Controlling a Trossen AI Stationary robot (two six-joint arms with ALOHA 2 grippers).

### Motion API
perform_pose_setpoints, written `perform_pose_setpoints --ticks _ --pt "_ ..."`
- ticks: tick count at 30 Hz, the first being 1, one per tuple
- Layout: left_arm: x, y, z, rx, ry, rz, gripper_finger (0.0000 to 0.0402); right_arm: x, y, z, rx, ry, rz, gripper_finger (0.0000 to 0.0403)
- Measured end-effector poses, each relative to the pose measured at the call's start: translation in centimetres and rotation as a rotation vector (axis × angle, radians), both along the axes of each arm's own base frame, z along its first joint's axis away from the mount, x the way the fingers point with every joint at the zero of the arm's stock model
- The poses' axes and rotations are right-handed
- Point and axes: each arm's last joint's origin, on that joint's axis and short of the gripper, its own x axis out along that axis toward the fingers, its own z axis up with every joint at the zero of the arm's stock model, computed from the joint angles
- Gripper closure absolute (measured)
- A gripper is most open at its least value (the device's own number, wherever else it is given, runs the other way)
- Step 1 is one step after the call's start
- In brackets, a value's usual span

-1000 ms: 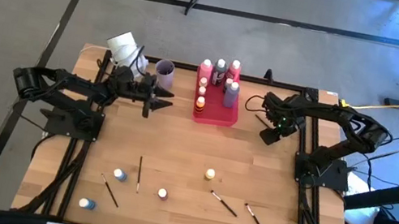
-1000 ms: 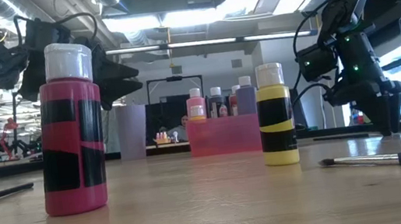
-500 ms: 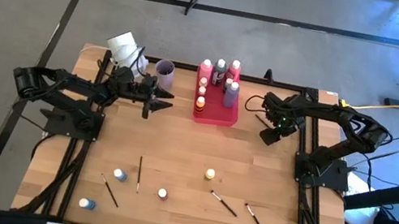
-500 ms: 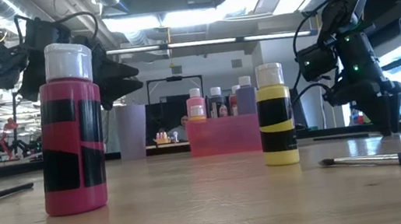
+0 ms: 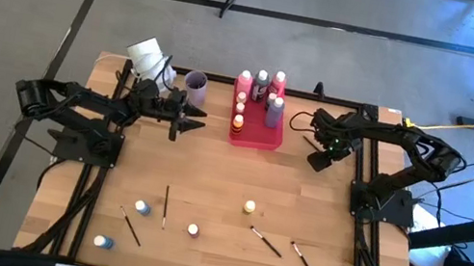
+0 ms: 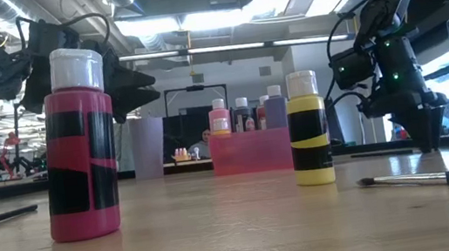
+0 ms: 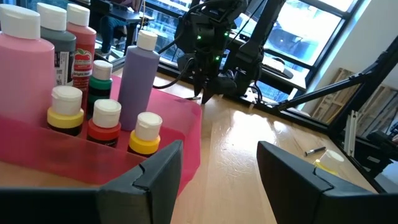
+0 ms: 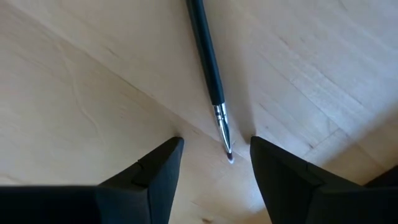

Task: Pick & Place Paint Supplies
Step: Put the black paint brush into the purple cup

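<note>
A paintbrush (image 8: 208, 68) lies flat on the table beside the pink-red tray (image 5: 261, 137), its pale tip sitting right between the fingers of the right gripper (image 8: 214, 163). The jaws are apart and empty, pointed straight down, so I'd guess it's lining up a grab. The left gripper (image 7: 221, 168) hangs near the tray, also spread, holding nothing. 4 bottles and 4 more brushes are still scattered at the front.

Overhead down, low level across — both on the tray (image 5: 255, 128).

bright overhead lights, window glare on table (image 7: 236, 134)
</note>
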Motion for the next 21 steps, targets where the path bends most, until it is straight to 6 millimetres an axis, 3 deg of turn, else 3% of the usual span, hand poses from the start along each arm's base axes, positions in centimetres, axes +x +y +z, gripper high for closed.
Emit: perform_pose_setpoints --ticks 21 --pt "0.02 -0.03 0.0 0.0 0.0 -0.002 0.0199 -0.02 0.08 -0.02 0.019 -0.004 -0.031 0.0221"
